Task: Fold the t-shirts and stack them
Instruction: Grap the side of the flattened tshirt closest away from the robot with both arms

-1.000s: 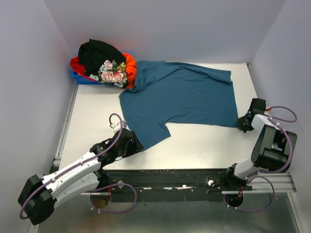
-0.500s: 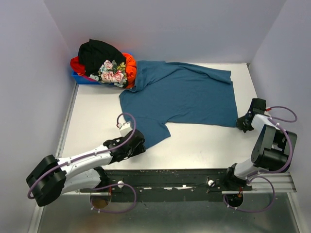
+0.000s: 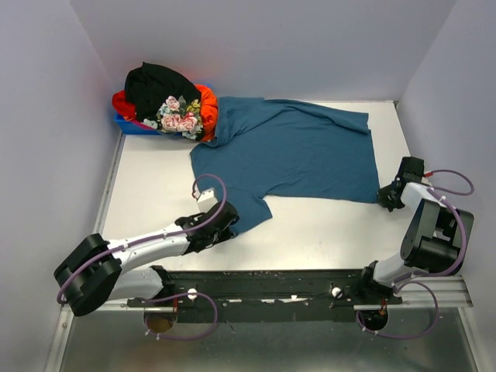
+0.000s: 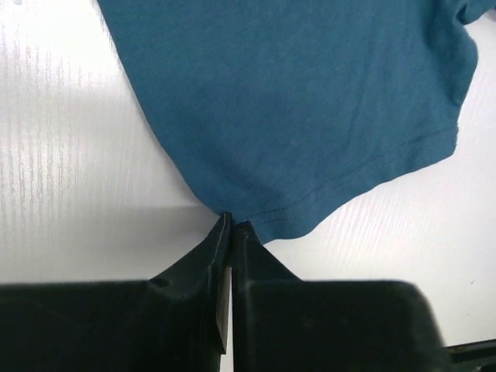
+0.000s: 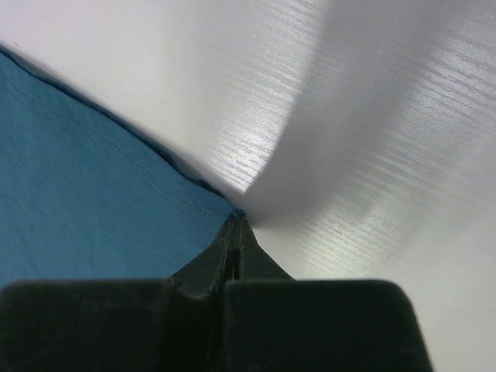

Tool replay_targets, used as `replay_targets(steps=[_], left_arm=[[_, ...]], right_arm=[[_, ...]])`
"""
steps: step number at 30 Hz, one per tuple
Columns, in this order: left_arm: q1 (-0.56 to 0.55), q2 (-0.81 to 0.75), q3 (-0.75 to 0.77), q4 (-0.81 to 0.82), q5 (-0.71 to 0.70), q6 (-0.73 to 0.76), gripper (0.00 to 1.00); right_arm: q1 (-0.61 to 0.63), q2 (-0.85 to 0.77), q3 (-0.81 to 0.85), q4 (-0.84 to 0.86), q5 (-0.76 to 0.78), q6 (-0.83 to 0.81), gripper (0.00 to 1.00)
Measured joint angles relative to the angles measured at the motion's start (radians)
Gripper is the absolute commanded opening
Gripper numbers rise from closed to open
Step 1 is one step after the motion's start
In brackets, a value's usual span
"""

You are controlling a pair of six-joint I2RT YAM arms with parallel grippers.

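Note:
A dark teal-blue t-shirt [image 3: 294, 151] lies spread flat across the white table [image 3: 147, 186]. My left gripper [image 3: 229, 225] is at the near corner of its left sleeve [image 3: 240, 208]. In the left wrist view the left gripper [image 4: 232, 225] is shut, its tips pinching the sleeve's stitched hem [image 4: 341, 180]. My right gripper [image 3: 385, 198] sits at the shirt's near right corner. Seen from the right wrist, the right gripper [image 5: 236, 221] is shut with the teal hem corner [image 5: 116, 194] ending at its tips. Black, orange-red and flowered t-shirts [image 3: 167, 101] are heaped at the back left.
The heap of shirts fills a small blue plastic bin [image 3: 132, 125] in the back left corner, against the wall. Grey walls close the table on the left, back and right. The arm bases and cables stand along the near edge.
My left gripper slid forward and right to the sleeve's corner and closed from open to shut on the hem. The right arm and the shirt have not moved.

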Motion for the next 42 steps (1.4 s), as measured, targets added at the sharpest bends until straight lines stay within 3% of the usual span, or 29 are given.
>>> replay_targets(steps=[9, 18, 23, 32, 38, 42], left_arm=[[0.0, -0.086, 0.047, -0.083, -0.037, 0.026, 0.0], [0.0, -0.365, 0.09, -0.293, -0.042, 0.048, 0.0], [-0.001, -0.434, 0.157, -0.386, -0.027, 0.053, 0.0], [-0.06, -0.576, 0.129, -0.49, 0.045, 0.0, 0.0], [-0.093, -0.575, 0.137, -0.52, 0.033, -0.002, 0.0], [-0.088, -0.456, 0.256, -0.536, -0.056, 0.066, 0.0]], right_arm=[[0.0, -0.013, -0.001, -0.01, 0.0, 0.0, 0.01], [0.0, -0.14, -0.015, -0.07, 0.001, -0.001, 0.01], [0.0, -0.187, -0.025, -0.148, 0.024, -0.001, 0.01], [-0.019, -0.299, -0.057, -0.282, 0.068, -0.012, 0.01], [-0.023, -0.389, -0.096, -0.314, 0.063, -0.025, 0.01], [-0.024, -0.378, -0.093, -0.31, 0.034, -0.027, 0.01]])
